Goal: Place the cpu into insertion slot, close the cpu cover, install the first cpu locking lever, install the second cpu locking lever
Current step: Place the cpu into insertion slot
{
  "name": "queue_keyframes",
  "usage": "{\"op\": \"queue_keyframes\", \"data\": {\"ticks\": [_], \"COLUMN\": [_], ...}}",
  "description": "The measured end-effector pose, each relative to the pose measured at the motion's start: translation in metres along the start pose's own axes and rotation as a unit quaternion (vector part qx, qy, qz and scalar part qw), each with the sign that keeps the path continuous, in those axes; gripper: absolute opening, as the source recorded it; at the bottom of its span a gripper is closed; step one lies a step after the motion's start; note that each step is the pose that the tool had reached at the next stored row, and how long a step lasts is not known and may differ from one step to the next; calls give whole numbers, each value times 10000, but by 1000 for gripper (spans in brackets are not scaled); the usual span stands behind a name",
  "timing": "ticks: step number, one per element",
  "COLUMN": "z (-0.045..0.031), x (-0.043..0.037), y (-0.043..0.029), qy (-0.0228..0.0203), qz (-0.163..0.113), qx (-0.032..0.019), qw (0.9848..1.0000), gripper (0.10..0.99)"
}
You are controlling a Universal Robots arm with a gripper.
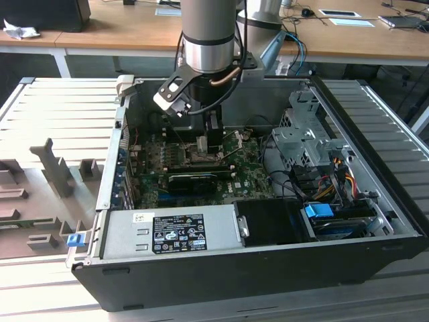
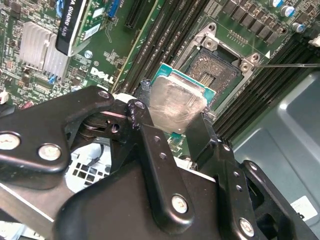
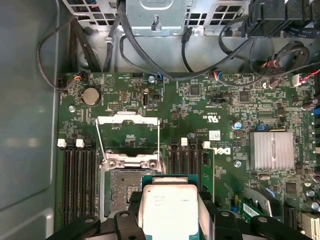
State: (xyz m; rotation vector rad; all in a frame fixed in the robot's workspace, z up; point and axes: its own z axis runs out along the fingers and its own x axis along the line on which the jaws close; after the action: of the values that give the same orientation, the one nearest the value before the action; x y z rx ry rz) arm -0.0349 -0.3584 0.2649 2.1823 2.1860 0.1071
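Gripper (image 2: pixel 172 117): I read its fingers (image 2: pixel 199 134) as clamped on opposite edges of the cpu (image 2: pixel 177 102), with the metal face showing in both wrist views.
Cpu position: held over the near edge of the insertion slot (image 3: pixel 121 192) and not seated in it.
Insertion slot: uncovered, with the dark pin field bare.
Cpu cover (image 3: pixel 127 134): swung back off the socket, with the motherboard (image 3: pixel 200 107) visible through its window.
Exterior view: the arm reaches down into the open computer case (image 1: pixel 375 134). The gripper is over the board, just beyond the graphics card (image 1: pixel 198 180).
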Motion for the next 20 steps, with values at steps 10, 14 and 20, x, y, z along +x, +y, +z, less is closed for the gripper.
{"op": "queue_keyframes", "data": {"ticks": [10, 14, 20], "z": [144, 157, 193], "x": [124, 141, 171], "y": [-12, -13, -16], "qy": [-3, -2, -2], "qz": [0, 0, 0], "qx": [2, 1, 2], "qw": [10000, 10000, 10000], "gripper": [529, 529, 529]}}
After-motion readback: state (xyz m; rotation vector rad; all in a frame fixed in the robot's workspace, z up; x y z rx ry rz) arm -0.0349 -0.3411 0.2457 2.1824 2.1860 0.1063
